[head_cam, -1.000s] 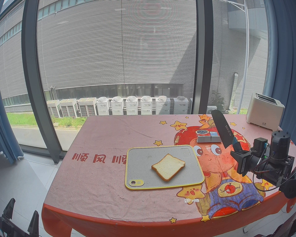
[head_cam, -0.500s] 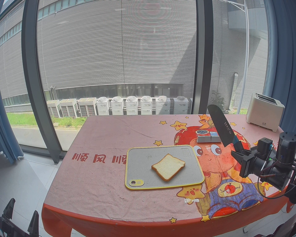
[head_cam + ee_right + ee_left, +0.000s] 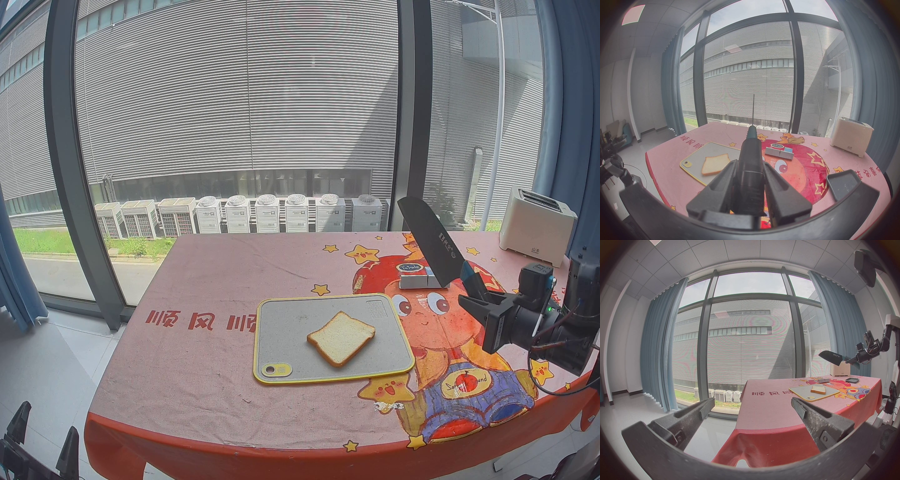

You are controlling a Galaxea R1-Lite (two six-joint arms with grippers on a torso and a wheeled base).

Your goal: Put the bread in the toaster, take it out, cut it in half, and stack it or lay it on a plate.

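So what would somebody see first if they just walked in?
The big black knife, held up in the air by the right claw over the right side of the table. Next comes the bread, lying whole on the grey board in the middle. Then the white toaster at the far right corner.

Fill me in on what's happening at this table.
The robot's right hand grips a black-bladed kitchen knife by its handle, blade raised in the air right of the grey, yellow-rimmed cutting board. One whole slice of pale bread lies flat on that board, uncut. The white toaster stands at the far right corner of the table. The left hand hangs open, low off its near left corner.
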